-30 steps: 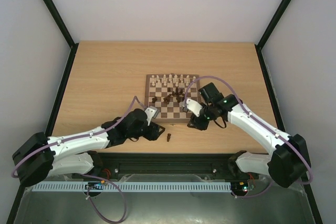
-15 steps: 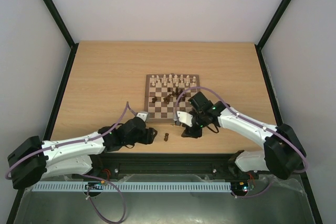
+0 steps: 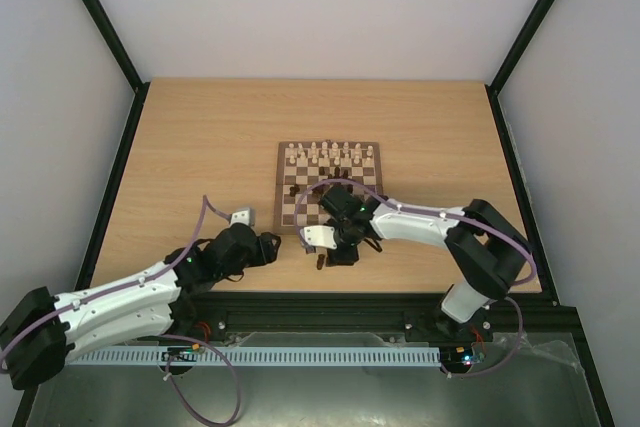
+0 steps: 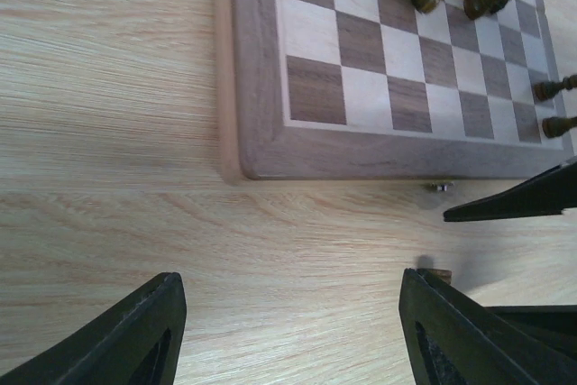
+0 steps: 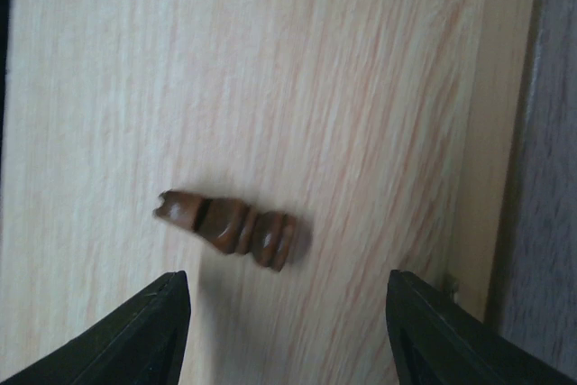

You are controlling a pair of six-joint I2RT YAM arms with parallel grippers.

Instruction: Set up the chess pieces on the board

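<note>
The board point(image 3: 284, 187) lies mid-table, with pale chess pieces point(image 3: 330, 154) lined along its far row and dark ones point(image 3: 322, 187) scattered in the middle. One dark piece point(image 5: 230, 225) lies on its side on the table just in front of the board point(image 5: 554, 132), also visible as the dark piece point(image 3: 320, 263) from above. My right gripper point(image 5: 288, 340) hangs open over it, with the piece just ahead of its fingers and untouched. My left gripper point(image 4: 293, 331) is open and empty, low over bare table off the board's near left corner point(image 4: 243, 146).
The table's front edge point(image 3: 320, 292) runs close behind the lying piece. Black frame posts point(image 3: 115, 187) border the table on both sides. In the left wrist view the right gripper's dark fingers point(image 4: 523, 200) show at the right.
My right arm swung left off the board to the lying dark piece and its jaws opened wider. My left arm drew back to the left, away from that piece.
</note>
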